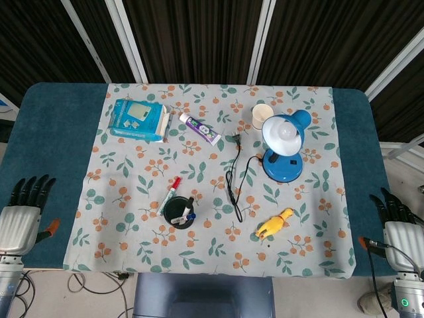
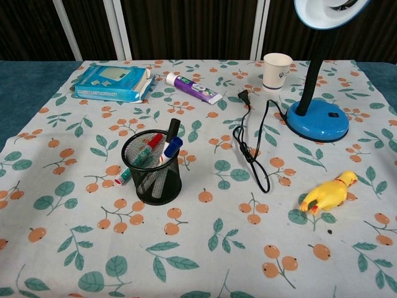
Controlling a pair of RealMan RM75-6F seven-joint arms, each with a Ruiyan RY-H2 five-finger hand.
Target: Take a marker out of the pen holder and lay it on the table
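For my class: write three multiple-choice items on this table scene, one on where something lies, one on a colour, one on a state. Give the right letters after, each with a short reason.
1. Where does the red-capped marker lie?
A. On the cloth beside the pen holder
B. On the blue box
C. Under the lamp

2. What colour is the desk lamp?
A. Green
B. Blue
C. White

3. What state is the left hand in?
A. Holding a marker
B. Pressing on the pen holder
C. Open, holding nothing, off the cloth by the table's near left edge

Answers:
1 A: the head view shows the marker flat on the cloth, just left of the pen holder.
2 B: both its shade and its base are blue.
3 C: its fingers are spread with nothing between them, far from the holder.
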